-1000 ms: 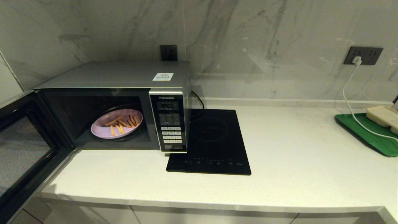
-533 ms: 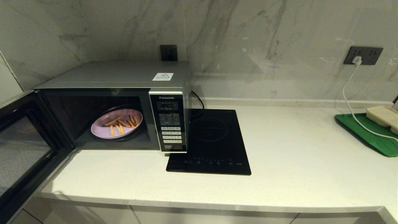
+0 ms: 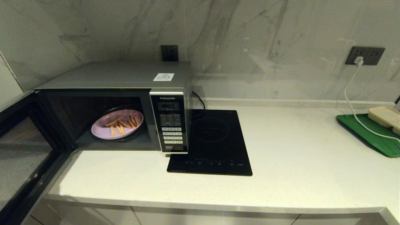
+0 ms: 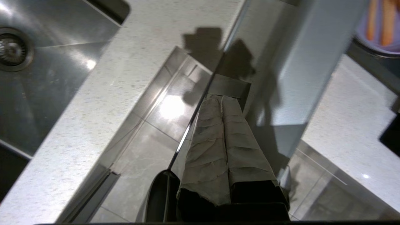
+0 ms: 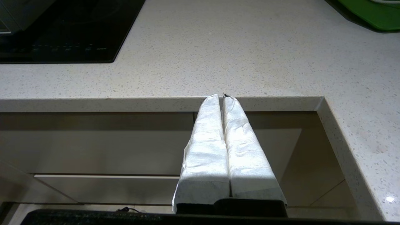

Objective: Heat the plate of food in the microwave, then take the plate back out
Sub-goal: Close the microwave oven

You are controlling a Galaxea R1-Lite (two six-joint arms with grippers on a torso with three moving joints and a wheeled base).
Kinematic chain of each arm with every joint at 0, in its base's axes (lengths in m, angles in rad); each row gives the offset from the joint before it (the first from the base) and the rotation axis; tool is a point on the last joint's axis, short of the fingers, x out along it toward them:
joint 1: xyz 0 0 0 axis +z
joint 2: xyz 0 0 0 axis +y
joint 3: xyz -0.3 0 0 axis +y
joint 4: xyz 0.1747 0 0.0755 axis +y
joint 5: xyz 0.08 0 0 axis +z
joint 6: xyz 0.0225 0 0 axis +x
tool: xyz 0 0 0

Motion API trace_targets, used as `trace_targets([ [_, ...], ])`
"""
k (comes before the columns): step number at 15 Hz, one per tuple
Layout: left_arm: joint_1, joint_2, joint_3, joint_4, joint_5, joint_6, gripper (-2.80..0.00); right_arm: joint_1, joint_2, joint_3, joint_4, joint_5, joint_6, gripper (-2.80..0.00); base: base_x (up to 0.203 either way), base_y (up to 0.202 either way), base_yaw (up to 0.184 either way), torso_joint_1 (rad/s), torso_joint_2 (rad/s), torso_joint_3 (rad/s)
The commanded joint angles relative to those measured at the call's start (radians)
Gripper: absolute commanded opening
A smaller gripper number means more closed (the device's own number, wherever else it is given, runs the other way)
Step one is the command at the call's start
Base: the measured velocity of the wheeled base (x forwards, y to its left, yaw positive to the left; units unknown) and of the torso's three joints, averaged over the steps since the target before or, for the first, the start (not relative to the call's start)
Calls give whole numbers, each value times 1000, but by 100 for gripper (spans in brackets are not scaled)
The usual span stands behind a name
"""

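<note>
The silver microwave [image 3: 125,75] stands at the counter's left with its dark glass door [image 3: 25,150] swung out to the left. Inside, the lilac plate [image 3: 117,126] of orange-yellow fries rests on the turntable. A corner of the plate [image 4: 380,34] also shows in the left wrist view. My left gripper [image 4: 221,97] is shut with nothing in it and lies close along the door [image 4: 306,78]. My right gripper [image 5: 220,96] is shut and empty, tips level with the counter's front edge. Neither gripper appears in the head view.
A flat black induction cooktop [image 3: 212,140] lies right of the microwave. At the far right, a green tray [image 3: 368,134] carries a beige compartment tray [image 3: 386,115], and a white cable [image 3: 350,100] runs over it. A steel sink [image 4: 31,62] sits left of the door.
The microwave door has swung a little from its widest position toward the counter's front. The plate has not moved.
</note>
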Motion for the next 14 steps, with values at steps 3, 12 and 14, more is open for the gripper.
trace_targets([
  [3, -196, -153, 68, 12, 0, -109, -280, -1, 1, 0, 1, 0, 1, -280, 0, 0, 0, 0, 0, 0],
  [12, -878, -321, 119, 40, 200, -608, -280, 0, 1, 0, 1, 0, 1, -280, 0, 0, 0, 0, 0, 0],
  [14, -928, -349, 148, 63, 206, -603, -280, 0, 1, 0, 1, 0, 1, -280, 0, 0, 0, 0, 0, 0],
])
